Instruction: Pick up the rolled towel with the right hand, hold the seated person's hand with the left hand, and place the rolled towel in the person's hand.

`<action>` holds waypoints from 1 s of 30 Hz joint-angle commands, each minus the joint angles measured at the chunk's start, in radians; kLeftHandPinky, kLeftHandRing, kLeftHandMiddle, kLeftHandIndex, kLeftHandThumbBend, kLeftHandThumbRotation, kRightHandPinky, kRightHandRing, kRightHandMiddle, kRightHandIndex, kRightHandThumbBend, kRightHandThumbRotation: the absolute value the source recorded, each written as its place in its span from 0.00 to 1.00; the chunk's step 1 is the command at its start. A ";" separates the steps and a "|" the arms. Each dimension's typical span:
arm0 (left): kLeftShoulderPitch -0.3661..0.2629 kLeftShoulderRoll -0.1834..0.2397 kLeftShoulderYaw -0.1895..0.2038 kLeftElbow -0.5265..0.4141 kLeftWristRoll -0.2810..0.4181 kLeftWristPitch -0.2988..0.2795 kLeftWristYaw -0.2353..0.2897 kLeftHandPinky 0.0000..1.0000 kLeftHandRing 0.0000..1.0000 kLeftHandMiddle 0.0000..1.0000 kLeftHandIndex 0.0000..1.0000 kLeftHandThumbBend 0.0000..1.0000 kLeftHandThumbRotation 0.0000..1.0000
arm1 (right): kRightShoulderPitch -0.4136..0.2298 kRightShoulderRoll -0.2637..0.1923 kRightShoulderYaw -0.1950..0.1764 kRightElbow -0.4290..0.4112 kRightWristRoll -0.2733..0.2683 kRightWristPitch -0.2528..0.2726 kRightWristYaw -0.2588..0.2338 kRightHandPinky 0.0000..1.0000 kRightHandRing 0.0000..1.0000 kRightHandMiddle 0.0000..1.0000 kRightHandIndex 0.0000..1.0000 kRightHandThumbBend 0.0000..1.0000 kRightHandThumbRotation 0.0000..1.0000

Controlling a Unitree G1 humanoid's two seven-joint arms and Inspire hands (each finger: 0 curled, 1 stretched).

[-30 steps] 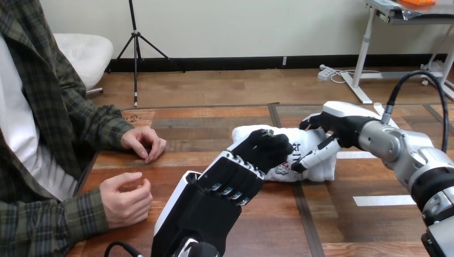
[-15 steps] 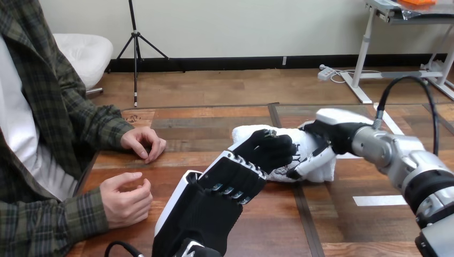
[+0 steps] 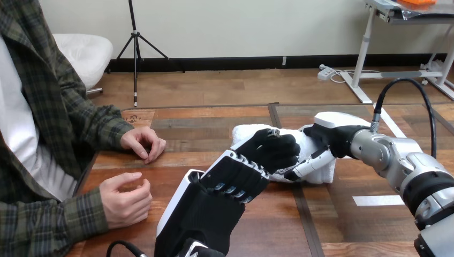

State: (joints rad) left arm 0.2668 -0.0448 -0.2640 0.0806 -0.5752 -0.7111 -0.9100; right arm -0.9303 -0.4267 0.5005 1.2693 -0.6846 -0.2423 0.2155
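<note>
Person's hand (image 3: 126,201) rests at near left of table (image 3: 332,230). Left hand (image 3: 243,171) raised at centre, fingers curled, empty. Behind it, towel (image 3: 249,131) lies on table; right hand (image 3: 329,134) clasps its right end (thumb on near side).

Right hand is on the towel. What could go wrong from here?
1. The right hand grips the rolled towel at its right end only; when lifted, the left end may sag or unroll.
2. The left hand, curled, hides the towel's middle, so the grip is hard to judge.
3. The person's hands rest curled on the table, neither open to receive.
</note>
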 commanded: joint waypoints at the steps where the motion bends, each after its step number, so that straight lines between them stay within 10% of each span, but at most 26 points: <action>1: 0.196 -0.054 -0.079 -0.037 -0.003 -0.034 0.024 0.86 0.87 0.87 0.86 1.00 0.63 | -0.012 0.050 0.035 0.013 -0.024 -0.022 -0.025 0.87 0.91 0.90 0.90 1.00 0.61; 14: 0.212 -0.034 -0.096 -0.074 -0.022 -0.044 0.029 0.88 0.89 0.87 0.87 0.99 0.63 | 0.010 0.069 0.055 0.002 -0.035 0.003 -0.059 0.86 0.90 0.88 0.86 1.00 0.59; 30: 0.221 -0.033 -0.066 -0.067 -0.068 -0.078 0.013 0.86 0.86 0.85 0.86 0.99 0.63 | 0.071 0.103 0.009 -0.001 0.015 0.036 -0.200 0.36 0.42 0.47 0.51 0.92 0.04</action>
State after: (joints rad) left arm 0.2665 -0.0429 -0.2789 0.0805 -0.5949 -0.7490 -0.9003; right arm -0.8962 -0.3856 0.5312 1.2698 -0.7013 -0.2097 0.0643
